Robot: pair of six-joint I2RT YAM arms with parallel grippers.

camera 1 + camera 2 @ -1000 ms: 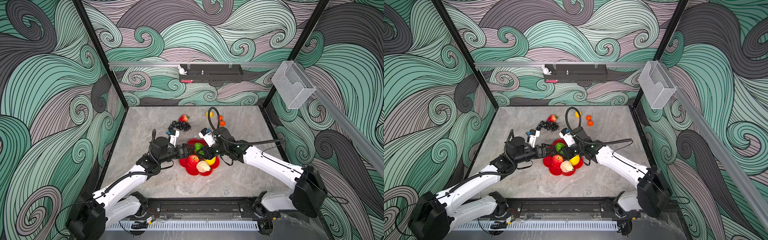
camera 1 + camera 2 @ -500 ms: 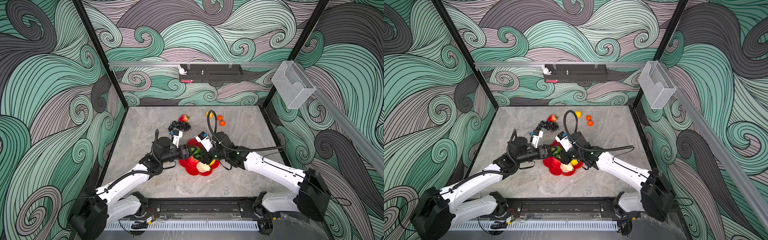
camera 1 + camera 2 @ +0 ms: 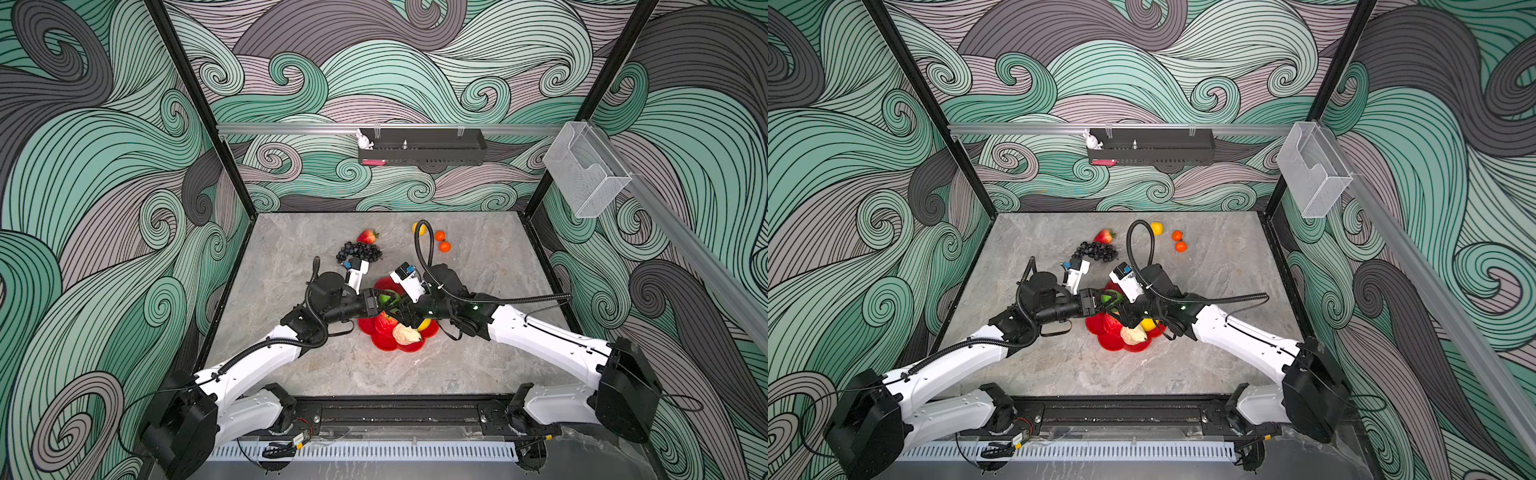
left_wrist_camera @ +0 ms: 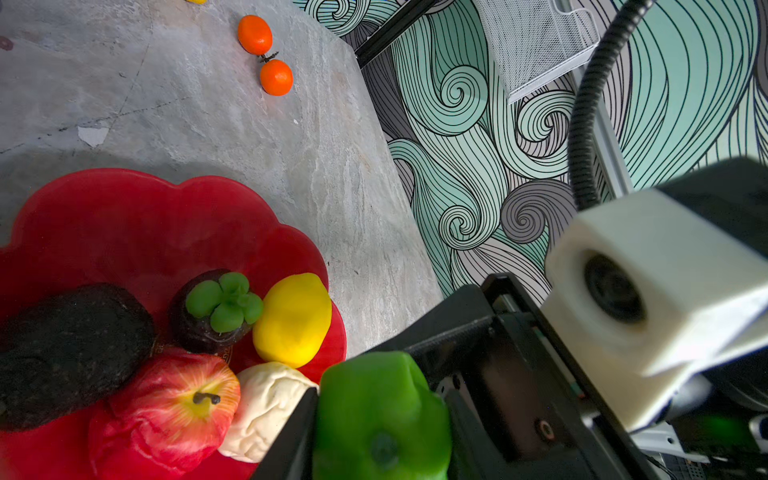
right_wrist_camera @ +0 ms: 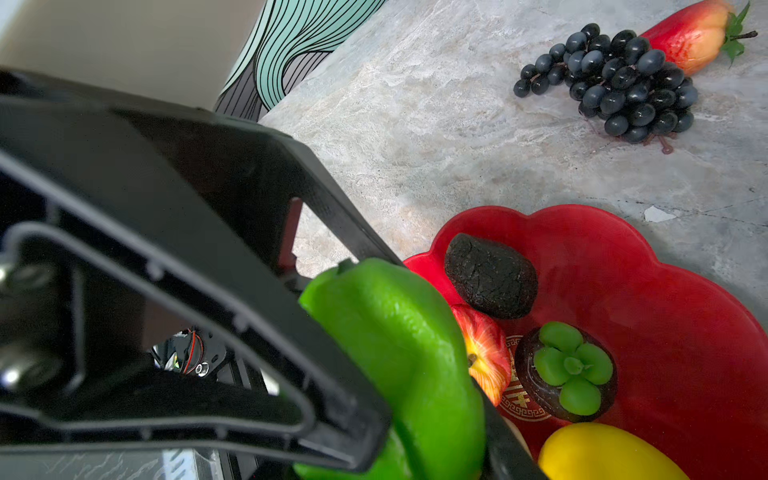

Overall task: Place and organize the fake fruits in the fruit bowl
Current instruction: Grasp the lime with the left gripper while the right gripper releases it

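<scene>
The lime hangs over the bowl, grasped by the right claw. The left claw brackets it from the desk's left side. It is clenched.

Lime — lower end out of frame

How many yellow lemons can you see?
2. One lemon lies in the bowl; the other sits on the far table, near two oranges. Others may be hidden.
</scene>
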